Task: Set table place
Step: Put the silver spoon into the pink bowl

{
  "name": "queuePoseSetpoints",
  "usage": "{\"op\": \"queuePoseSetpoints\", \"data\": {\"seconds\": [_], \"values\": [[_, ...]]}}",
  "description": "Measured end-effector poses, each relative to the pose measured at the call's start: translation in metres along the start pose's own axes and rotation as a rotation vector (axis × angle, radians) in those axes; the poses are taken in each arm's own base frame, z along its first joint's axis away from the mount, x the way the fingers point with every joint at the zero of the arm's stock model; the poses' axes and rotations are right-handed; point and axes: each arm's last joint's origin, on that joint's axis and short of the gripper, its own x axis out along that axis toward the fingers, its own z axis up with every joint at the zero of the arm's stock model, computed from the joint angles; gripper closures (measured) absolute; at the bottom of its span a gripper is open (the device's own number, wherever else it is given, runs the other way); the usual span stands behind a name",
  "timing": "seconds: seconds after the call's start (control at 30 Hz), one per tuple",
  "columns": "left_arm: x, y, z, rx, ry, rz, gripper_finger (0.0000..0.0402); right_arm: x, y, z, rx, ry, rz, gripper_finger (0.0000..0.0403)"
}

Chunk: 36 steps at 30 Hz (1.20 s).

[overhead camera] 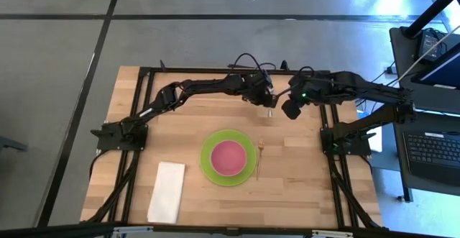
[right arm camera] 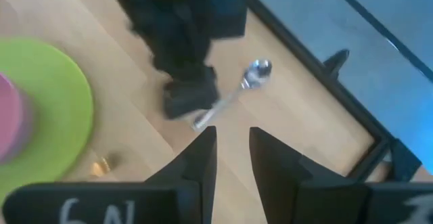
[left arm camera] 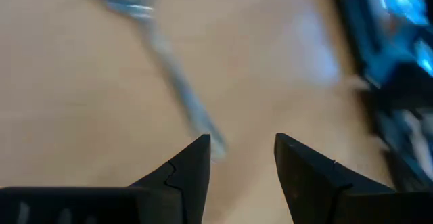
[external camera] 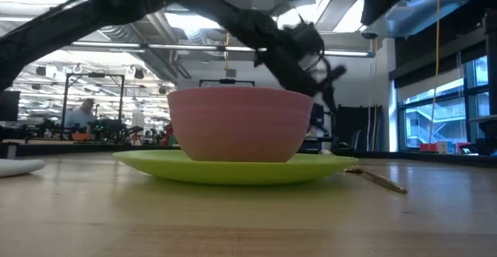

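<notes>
The silver spoon point(right arm camera: 238, 92) lies flat on the wooden table point(overhead camera: 302, 180) near its far edge; it also shows in the left wrist view point(left arm camera: 162, 61). My left gripper point(left arm camera: 242, 143) hovers open over the spoon's handle end. My right gripper point(right arm camera: 233, 139) is open just to the right of it, above the table. The pink bowl point(overhead camera: 228, 156) sits in the lime-green plate point(overhead camera: 208, 167) at the table's middle. The slim gold-tipped utensil point(overhead camera: 260, 157) lies right of the plate. My left gripper has the spoon's handle end point(left arm camera: 215, 146) well below the tip of one finger point(left arm camera: 196, 158), with the other finger apart from it. That finger does not touch the handle. The spoon lies flat on the table.
A white folded napkin point(overhead camera: 167, 191) lies at the near left. The black frame point(overhead camera: 215, 70) runs along the far edge, close behind both grippers. A desk with a laptop point(overhead camera: 435, 148) stands off the table's right side. A person sits far off in the room point(external camera: 80, 116).
</notes>
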Motion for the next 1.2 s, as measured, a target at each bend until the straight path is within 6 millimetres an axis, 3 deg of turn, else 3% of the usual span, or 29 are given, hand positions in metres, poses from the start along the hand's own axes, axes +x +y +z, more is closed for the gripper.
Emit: {"op": "queuePoseSetpoints", "data": {"seconds": [0.1,0.27,0.47,0.6,0.8,0.9,1.0,1.2], "values": [[-0.026,-0.016,0.002,0.1,0.0,-0.04,0.0245,0.016,-0.003,-0.011,0.017,0.083,-0.057,0.0311],[-0.093,-0.024,0.013,0.176,-0.046,0.086,0.0245,0.032,-0.014,-0.038,0.133,0.171,-0.137,0.0311],[-0.188,-0.052,0.004,0.273,-0.156,0.134,0.0245,0.057,-0.021,-0.061,0.318,0.022,-0.04,0.0311],[-0.252,-0.074,-0.007,0.329,-0.268,0.047,0.0245,0.097,-0.02,-0.063,0.445,-0.088,0.111,0.0311],[-0.328,-0.092,-0.032,0.384,-0.437,-0.005,0.0245,0.166,-0.03,-0.069,0.512,0.017,0.115,0.0311],[-0.352,-0.096,-0.042,0.405,-0.518,0.016,0.0245,0.187,-0.035,-0.066,0.546,0.101,0.11,0.0311],[-0.367,-0.097,-0.047,0.406,-0.586,0.045,0.0245,0.201,-0.035,-0.049,0.546,0.069,0.13,0.0311],[-0.369,-0.097,-0.049,0.399,-0.605,0.066,0.0245,0.227,-0.032,-0.027,0.533,0.111,0.099,0.0311]]}}
